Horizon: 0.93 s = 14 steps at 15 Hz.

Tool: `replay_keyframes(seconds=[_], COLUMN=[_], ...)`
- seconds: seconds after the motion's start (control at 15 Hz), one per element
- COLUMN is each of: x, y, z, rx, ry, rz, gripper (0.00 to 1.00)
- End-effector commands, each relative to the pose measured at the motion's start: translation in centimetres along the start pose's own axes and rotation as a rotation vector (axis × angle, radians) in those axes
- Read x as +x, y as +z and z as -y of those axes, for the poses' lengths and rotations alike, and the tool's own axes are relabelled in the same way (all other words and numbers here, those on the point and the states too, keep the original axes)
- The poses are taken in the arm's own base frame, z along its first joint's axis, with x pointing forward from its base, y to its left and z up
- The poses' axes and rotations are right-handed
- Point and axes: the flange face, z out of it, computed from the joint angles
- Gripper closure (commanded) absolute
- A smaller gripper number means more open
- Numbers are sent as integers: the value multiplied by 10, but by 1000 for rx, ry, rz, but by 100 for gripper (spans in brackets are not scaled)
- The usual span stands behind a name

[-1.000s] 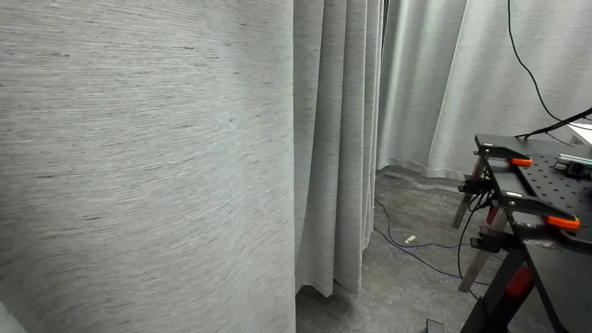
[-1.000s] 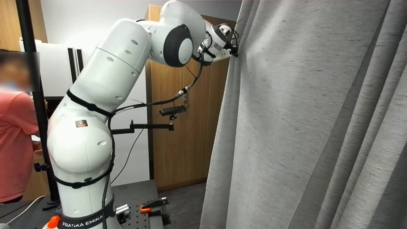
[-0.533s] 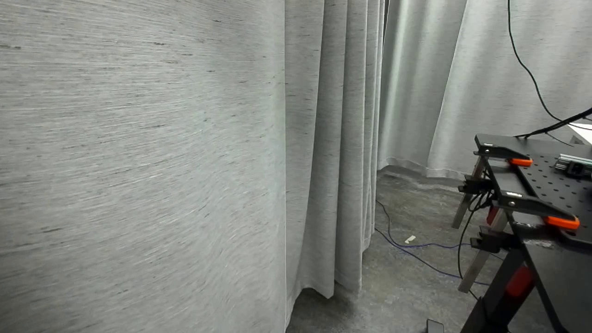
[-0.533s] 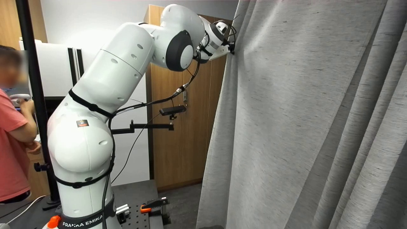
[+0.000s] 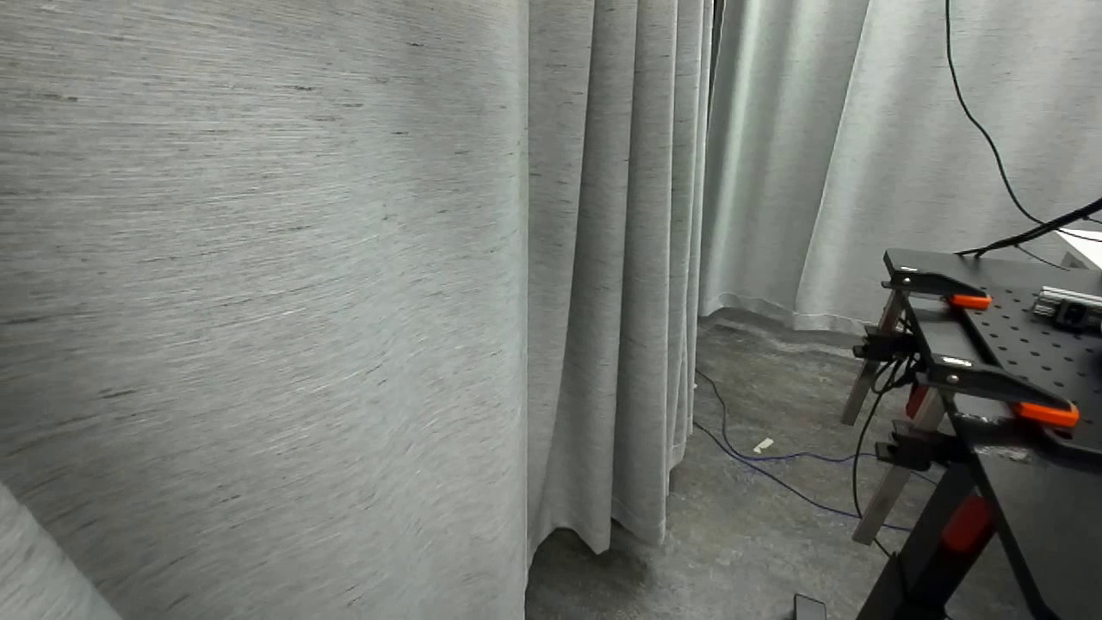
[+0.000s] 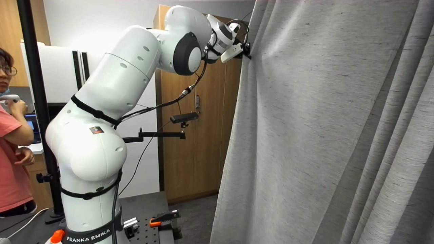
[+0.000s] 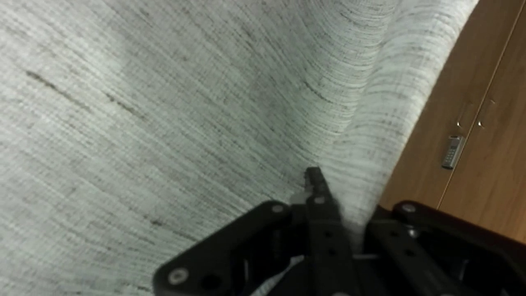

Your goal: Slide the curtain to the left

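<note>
The curtain is light grey slub fabric with deep vertical folds. It fills the left of an exterior view [image 5: 258,301] and the right of an exterior view [image 6: 322,128]. My gripper [image 6: 248,53] is high up at the curtain's edge on the arm's side. In the wrist view the gripper [image 7: 328,181] has the curtain [image 7: 172,115] running down between its fingers. One finger lies in front of the fabric; the other's tip is hidden behind it. The gripper looks shut on the curtain near its free edge.
A wooden cabinet [image 6: 210,135] stands behind the gripper. A camera on a bracket [image 6: 184,117] is below the forearm. A black workbench [image 5: 1024,336] with orange clamps, loose floor cables [image 5: 801,455] and a paler drape [image 5: 930,155] show too. A person [image 6: 15,145] stands at the far left.
The arm and hand have shifted slightly left in an exterior view, and the hand has tilted. The curtain's held edge and front fold have moved a little left. The person has raised a controller.
</note>
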Motion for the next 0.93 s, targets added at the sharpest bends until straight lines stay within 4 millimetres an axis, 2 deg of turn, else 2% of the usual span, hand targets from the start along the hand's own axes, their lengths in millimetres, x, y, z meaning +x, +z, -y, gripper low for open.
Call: replay_keyframes(seconds=[0.0, 0.27, 0.87], x=[-25, -22, -23], y=[28, 29, 31], z=[63, 63, 63], rx=[126, 145, 111], ry=[-35, -49, -50], rz=[78, 50, 114], gripper=[99, 99, 99])
